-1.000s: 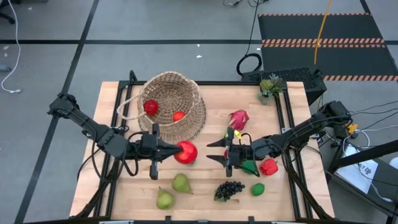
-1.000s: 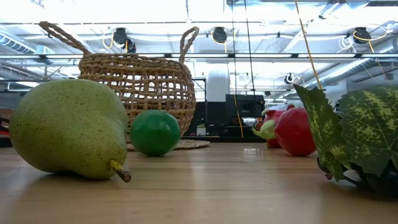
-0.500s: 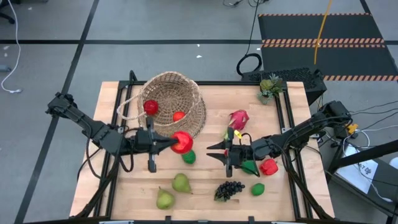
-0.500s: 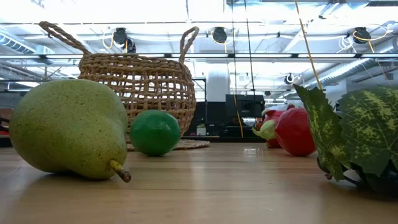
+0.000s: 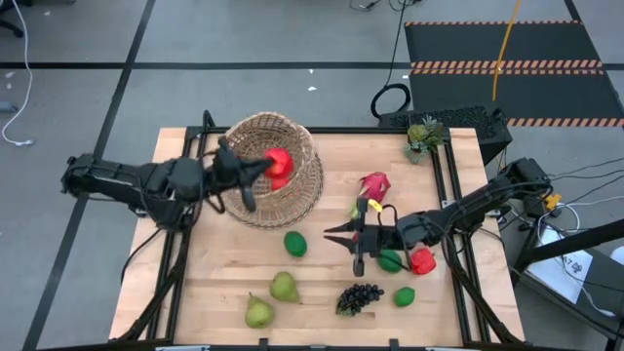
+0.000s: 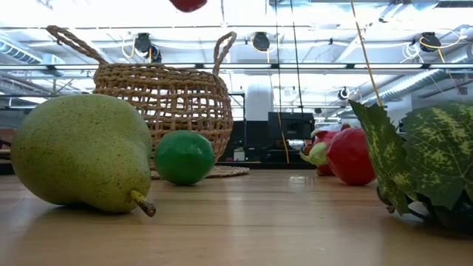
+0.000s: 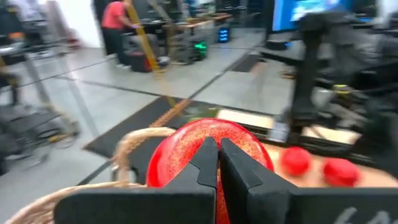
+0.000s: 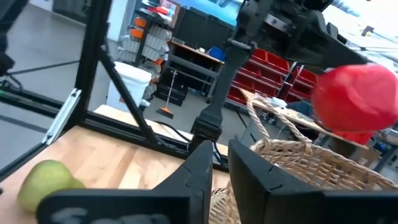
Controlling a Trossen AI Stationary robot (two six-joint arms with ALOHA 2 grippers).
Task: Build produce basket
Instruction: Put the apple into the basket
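The round wicker basket (image 5: 255, 146) stands at the table's far left; in the low view, the basket (image 6: 166, 103) sits behind a pear. My left gripper (image 5: 263, 168) is shut on a large red apple (image 5: 280, 162) over the basket's opening. The apple's lower edge (image 6: 188, 4) shows at the low view's top. Two small red fruits (image 7: 295, 160) lie inside the basket. My right gripper (image 5: 327, 233) hovers right of the table's middle with its fingers nearly together and nothing between them. A green lime (image 5: 295, 244) rests on the table between the grippers. My left gripper has the apple at its fingertips, on the apple's near side (image 7: 180, 149). The shut fingertips (image 7: 205, 158) hide the exact spot. The fingers come about level from the table's left. The apple is lifted clear, above the basket's opening.
On the near half lie two pears (image 5: 284, 287) (image 5: 258, 312), a dark grape bunch (image 5: 359, 296), a small lime (image 5: 404, 295) and a red pepper (image 5: 422, 260). A pink dragon fruit (image 5: 374, 184) lies right of the basket. A potted plant (image 5: 423, 135) stands at the far right corner.
My left gripper has swung with the red apple from the table's middle toward the far edge, and now stands over the basket. The green lime that it hid now shows. My right gripper has stayed in place and drawn its fingers together.
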